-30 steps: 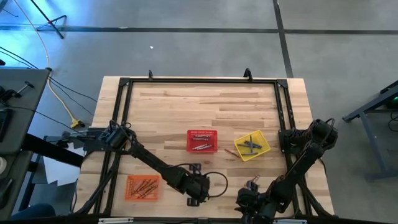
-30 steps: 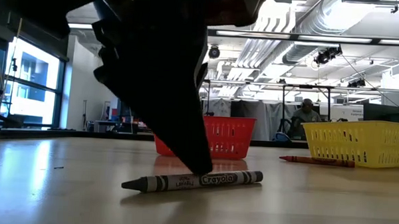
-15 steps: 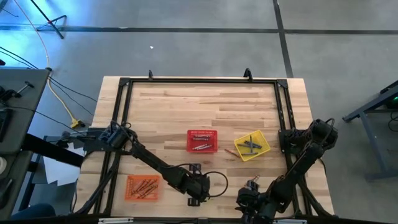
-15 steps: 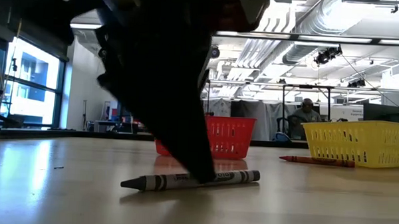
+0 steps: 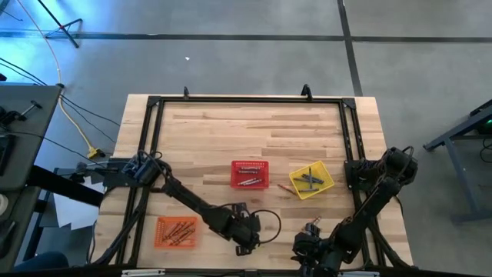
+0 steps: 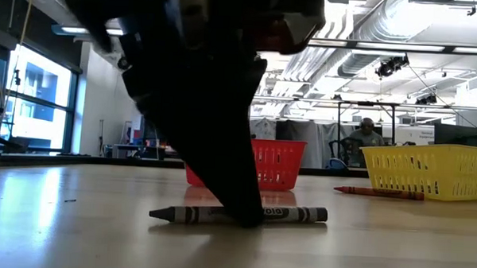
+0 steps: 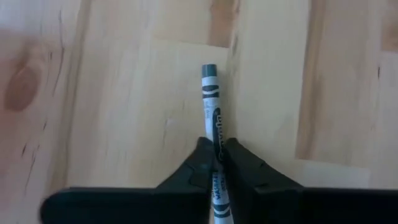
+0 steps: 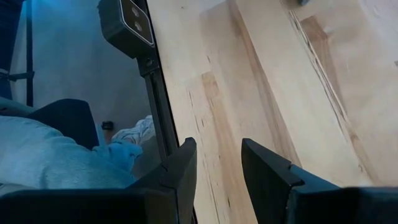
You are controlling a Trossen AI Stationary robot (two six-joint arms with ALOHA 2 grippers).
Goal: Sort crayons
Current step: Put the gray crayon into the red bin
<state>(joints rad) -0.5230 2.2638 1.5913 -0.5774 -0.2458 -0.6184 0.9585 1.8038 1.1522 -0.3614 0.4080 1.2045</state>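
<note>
- The red basket [image 5: 250, 175] sits near the middle of the table [image 5: 254, 127] and holds a few crayons lying across it.
- The yellow basket [image 5: 311, 179] stands to its right, turned at an angle, with several dark crayons crossed inside; a red crayon [image 6: 378, 192] lies on the wood just beside it.
- The orange basket [image 5: 177, 231] at the near left corner holds a cluster of orange-red crayons.
- The grey crayon [image 6: 240, 214] carries a printed wrapper; in the low view the letters are partly hidden by the finger and cannot be read in full.
- The grey crayon lies flat on the table near the front edge, its long axis running left to right in the low view, tip toward the left.
- The left gripper [image 7: 216, 167] is clamped on the grey crayon, fingertips down at the wood.
- The right gripper [image 8: 217, 165] waits at the near right edge, its fingers parted and holding nothing.
</note>
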